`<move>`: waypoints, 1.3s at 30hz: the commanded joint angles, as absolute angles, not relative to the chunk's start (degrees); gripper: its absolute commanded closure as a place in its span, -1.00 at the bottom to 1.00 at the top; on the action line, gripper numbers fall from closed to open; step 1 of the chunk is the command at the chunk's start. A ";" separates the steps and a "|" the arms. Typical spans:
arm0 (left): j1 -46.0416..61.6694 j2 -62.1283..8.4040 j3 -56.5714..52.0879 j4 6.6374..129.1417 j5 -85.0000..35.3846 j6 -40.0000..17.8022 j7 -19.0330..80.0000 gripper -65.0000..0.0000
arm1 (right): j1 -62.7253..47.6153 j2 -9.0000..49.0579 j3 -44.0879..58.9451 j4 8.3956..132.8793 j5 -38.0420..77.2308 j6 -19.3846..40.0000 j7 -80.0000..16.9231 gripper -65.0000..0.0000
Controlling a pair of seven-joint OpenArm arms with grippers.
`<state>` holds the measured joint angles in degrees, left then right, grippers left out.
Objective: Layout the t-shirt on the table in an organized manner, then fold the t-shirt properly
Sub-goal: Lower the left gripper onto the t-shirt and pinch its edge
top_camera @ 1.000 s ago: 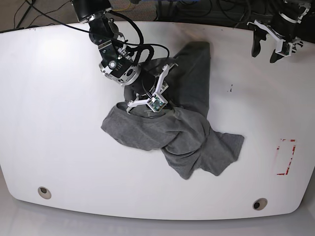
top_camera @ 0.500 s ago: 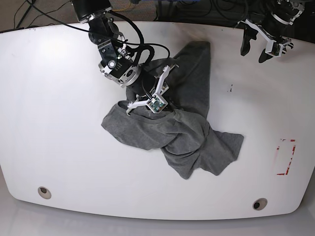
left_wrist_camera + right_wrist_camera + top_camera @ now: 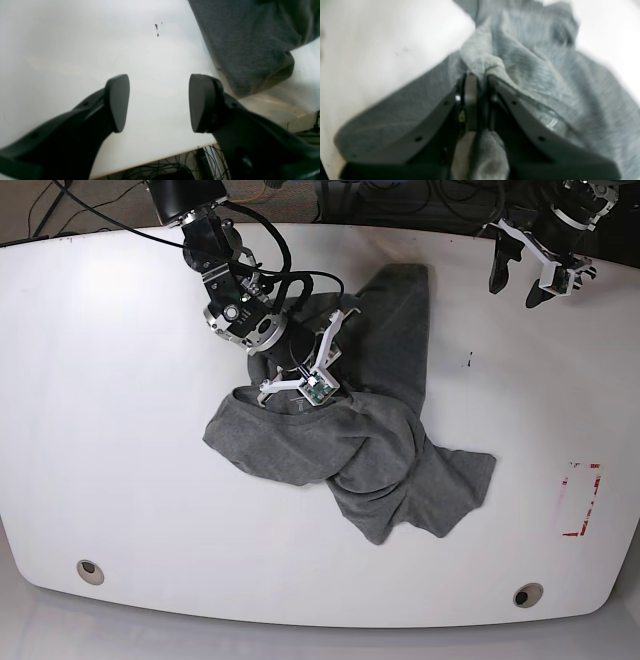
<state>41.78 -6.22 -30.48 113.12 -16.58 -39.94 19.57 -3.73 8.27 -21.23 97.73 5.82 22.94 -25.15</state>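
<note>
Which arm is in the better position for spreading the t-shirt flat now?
Probably the right: the right gripper is shut on the t-shirt near its collar. The left gripper is open, above the table edge, apart from the cloth.

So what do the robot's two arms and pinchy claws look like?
The right gripper has black fingers and a thin white frame with a small green circuit board on it, a round silver joint behind, and looping black cables. The left gripper has white framing too. Up close, the left gripper's fingers are smooth, matte black, curved, with flat rounded tips.
</note>
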 commanded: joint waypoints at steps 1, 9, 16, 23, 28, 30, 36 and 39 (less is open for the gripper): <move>41.80 -6.55 -30.99 113.98 -17.54 -40.00 18.07 -0.09 | -2.51 7.69 -21.14 96.40 6.46 23.08 -23.16 0.71; 41.63 -6.55 -30.73 113.98 -13.85 -40.00 18.07 -0.09 | -2.07 6.11 -20.79 92.09 6.37 23.08 -19.74 0.08; 41.63 -6.55 -30.73 113.98 -13.23 -40.00 18.07 -0.09 | -2.07 5.76 -21.05 92.00 6.37 23.08 -19.30 0.04; 41.63 -6.55 -30.73 113.98 -13.23 -40.00 18.07 -0.09 | -1.89 5.67 -21.14 92.26 6.46 23.08 -19.30 0.53; 41.54 -6.55 -30.73 113.98 -13.23 -40.00 18.07 -0.09 | -1.63 5.67 -20.88 92.18 6.46 23.08 -19.38 1.00; 41.54 -6.55 -30.64 113.98 -13.14 -40.00 18.07 -0.09 | -1.63 5.76 -20.79 92.53 6.46 23.08 -19.38 0.97; 41.54 -6.55 -29.67 113.98 -13.14 -40.00 18.07 -0.09 | -1.98 6.11 -19.74 98.86 6.46 23.08 -20.53 1.00; 41.54 -6.55 -27.65 113.98 -13.14 -40.00 18.07 -0.09 | -1.98 6.02 -18.15 103.43 6.46 23.08 -23.87 1.00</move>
